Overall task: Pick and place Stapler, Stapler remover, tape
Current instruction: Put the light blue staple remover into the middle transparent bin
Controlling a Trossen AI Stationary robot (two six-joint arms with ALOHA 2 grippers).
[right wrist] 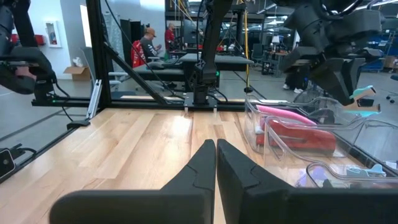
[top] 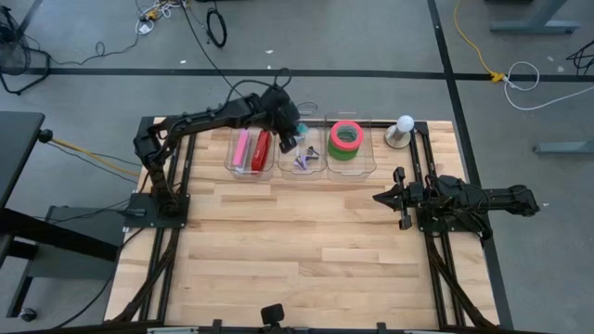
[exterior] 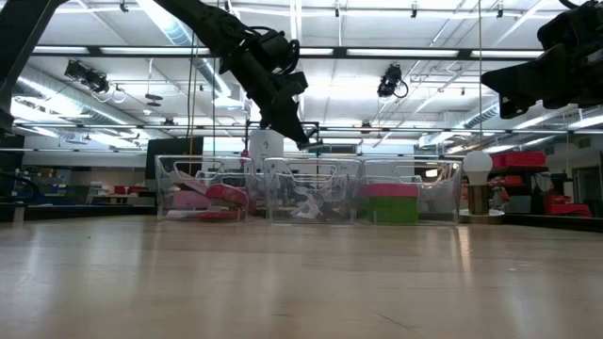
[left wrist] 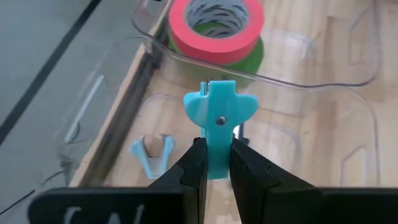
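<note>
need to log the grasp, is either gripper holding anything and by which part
The left gripper pinches a light blue staple remover by its lower end, above the middle bin. The right gripper is shut and holds nothing.

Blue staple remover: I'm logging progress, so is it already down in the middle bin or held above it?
Held above. The left end effector is shut on the blue staple remover, over the middle bin.

1. Pink and red staplers (top: 252, 150) lie in the upper-left clear bin.
2. A light-blue staple remover (left wrist: 219, 127) hangs pinched above the middle bin.
3. Red tape (top: 346, 134) sits stacked on green tape (top: 344, 152), upper centre-right.
</note>
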